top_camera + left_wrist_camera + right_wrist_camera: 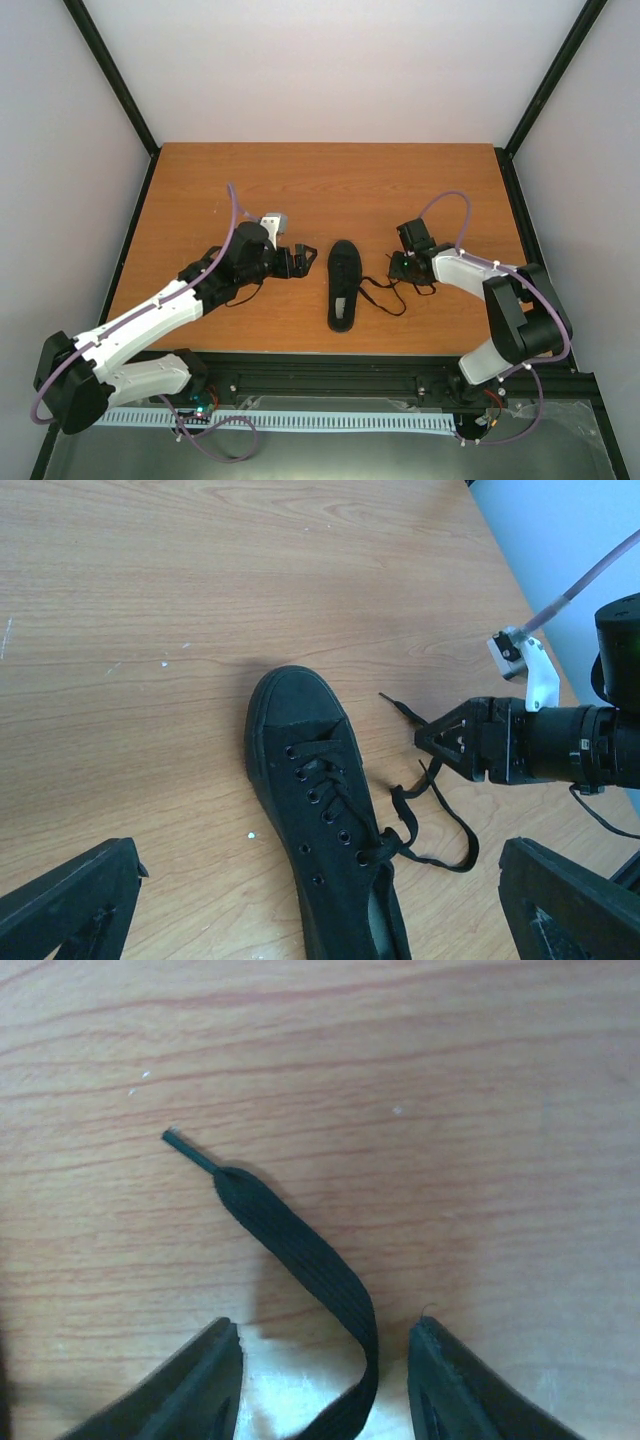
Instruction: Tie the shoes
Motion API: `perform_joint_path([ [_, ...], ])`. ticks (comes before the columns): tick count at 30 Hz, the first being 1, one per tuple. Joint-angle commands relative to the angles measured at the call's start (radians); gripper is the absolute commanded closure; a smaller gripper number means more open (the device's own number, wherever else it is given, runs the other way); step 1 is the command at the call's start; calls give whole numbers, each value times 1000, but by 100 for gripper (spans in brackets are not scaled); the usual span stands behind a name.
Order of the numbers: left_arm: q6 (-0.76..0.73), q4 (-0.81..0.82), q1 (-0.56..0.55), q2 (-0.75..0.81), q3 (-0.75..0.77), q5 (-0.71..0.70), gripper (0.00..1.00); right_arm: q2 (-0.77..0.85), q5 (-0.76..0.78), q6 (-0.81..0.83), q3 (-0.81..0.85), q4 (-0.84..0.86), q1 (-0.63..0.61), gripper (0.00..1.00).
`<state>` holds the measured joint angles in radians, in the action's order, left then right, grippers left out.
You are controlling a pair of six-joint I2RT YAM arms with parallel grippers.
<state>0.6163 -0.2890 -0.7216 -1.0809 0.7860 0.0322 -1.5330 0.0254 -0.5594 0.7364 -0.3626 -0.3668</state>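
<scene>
One black low-top shoe (343, 285) lies on the wooden table, toe pointing away, and it also fills the lower middle of the left wrist view (320, 810). Its loose lace (385, 292) trails to the right in a loop (450, 830). My left gripper (300, 262) hovers just left of the shoe, open wide, with the shoe untouched. My right gripper (405, 265) is low over the lace end, right of the shoe. The flat lace (290, 1245) runs up between its fingertips (215, 1360), which stand apart on either side of it.
The table (330, 180) is brown wood, walled by pale panels with black corner posts (110, 75). A black rail (330, 385) runs along the near edge by the arm bases. Purple cables (232, 215) arch over both arms.
</scene>
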Motion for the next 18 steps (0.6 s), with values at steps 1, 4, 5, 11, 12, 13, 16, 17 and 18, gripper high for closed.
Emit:
perform_joint_path([
  [1,16,-11,5,34,-8,-9,0,-36,13,9,7,15,3,63],
  [4,15,-20,5,41,-7,-19,0,-25,7,11,9,26,3,89],
  [5,14,-24,5,43,-6,-21,0,-15,5,16,14,31,4,95],
  [11,14,-26,6,53,5,-32,0,111,-49,94,81,67,3,97],
  [12,16,-25,5,53,6,-32,0,129,-66,105,94,75,3,97],
  [13,18,-23,5,52,8,-32,0,140,-87,115,107,82,4,97],
  [16,23,-22,5,50,8,-32,0,154,-172,141,137,99,3,97],
  [17,23,-21,5,49,7,-32,0,158,-199,149,143,102,2,97],
  [18,23,-21,5,50,7,-33,0,165,-232,156,145,108,2,97],
])
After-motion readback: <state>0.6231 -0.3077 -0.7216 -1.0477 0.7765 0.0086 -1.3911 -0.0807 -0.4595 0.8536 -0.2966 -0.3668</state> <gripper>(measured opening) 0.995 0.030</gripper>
